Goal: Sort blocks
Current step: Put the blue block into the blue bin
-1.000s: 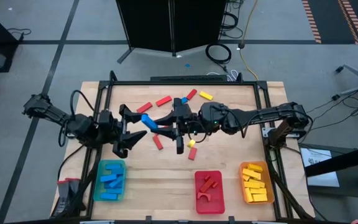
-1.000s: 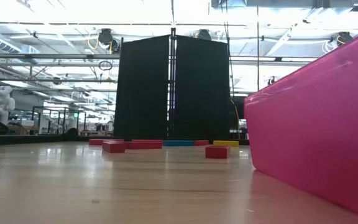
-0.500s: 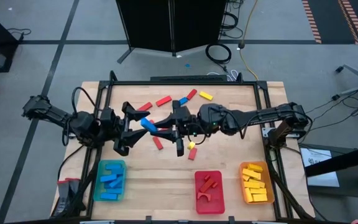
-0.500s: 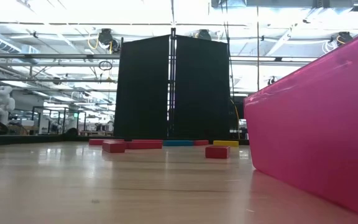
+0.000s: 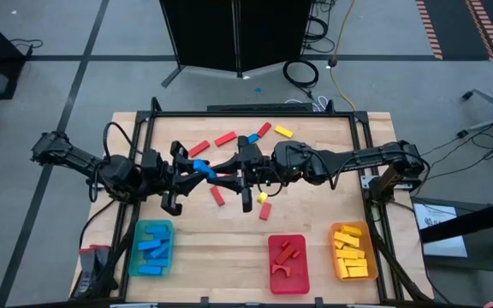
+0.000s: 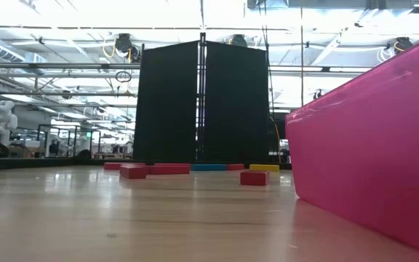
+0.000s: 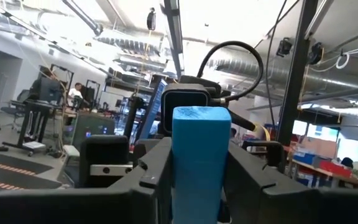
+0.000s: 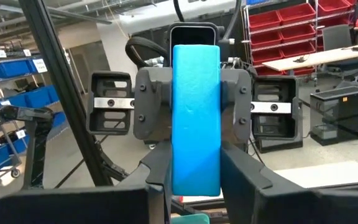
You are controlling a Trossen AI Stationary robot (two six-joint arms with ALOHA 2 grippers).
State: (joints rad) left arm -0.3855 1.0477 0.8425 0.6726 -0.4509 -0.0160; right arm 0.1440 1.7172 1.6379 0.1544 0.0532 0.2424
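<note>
The blue block (image 5: 200,168) hangs above the table (image 5: 315,227), up-table from the green tray (image 5: 152,229), its long axis running between the two arms. The left gripper (image 5: 193,168) is closed on one end and the right gripper (image 5: 229,174) is closed on the other, so both clamp the same block. Both arms reach in level from opposite sides, wrists facing each other. In each wrist view the block (image 7: 201,158) (image 8: 195,118) points straight at the opposing wrist
</note>
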